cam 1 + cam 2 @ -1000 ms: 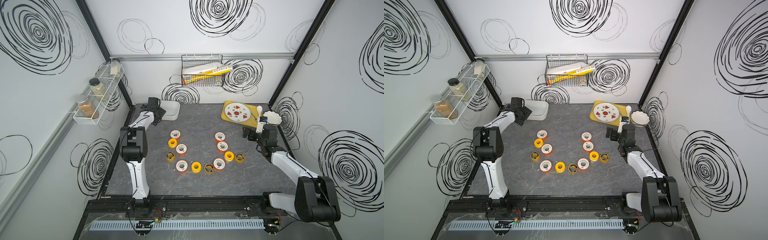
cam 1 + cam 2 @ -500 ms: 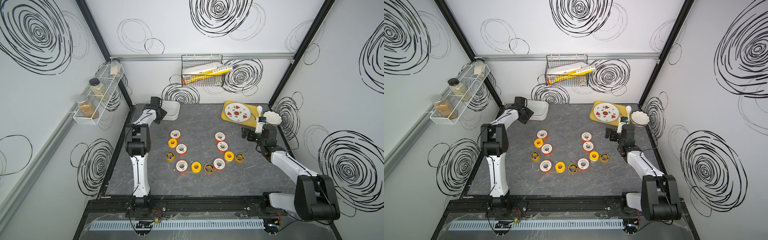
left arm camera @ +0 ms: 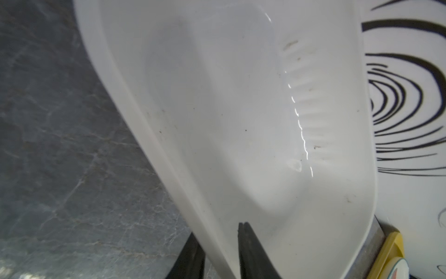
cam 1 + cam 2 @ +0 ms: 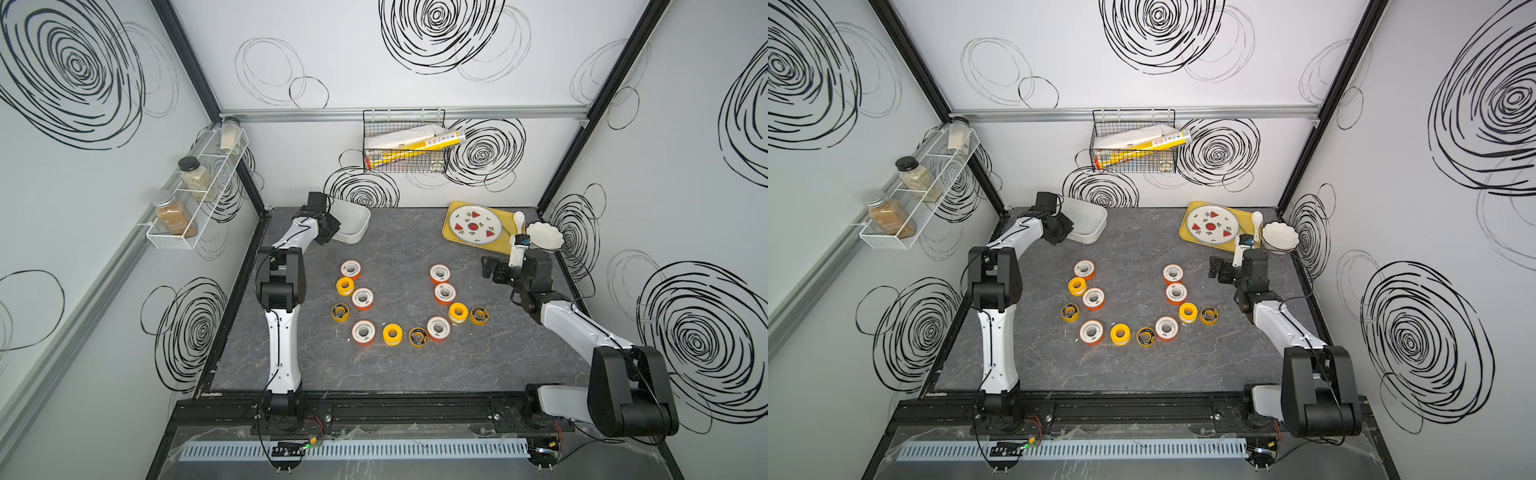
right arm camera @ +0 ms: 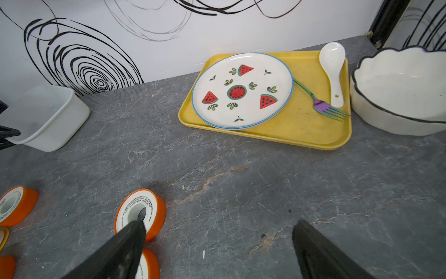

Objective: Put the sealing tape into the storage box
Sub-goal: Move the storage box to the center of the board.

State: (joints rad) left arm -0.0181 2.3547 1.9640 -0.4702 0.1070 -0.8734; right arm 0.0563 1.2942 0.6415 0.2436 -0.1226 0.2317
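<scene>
Closing since a second ago, the left gripper now pinches the storage box rim, right gripper wide open and empty; next probably means dragging it nearer the tape.

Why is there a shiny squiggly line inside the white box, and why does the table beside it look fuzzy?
Left wrist view: the squiggle is light glaring off the glossy inside of the storage box, and the table beside it is blurry, either out of focus or smeared. Right wrist view: the table is sharp, with a soft shadow behind the orange spool.
</scene>
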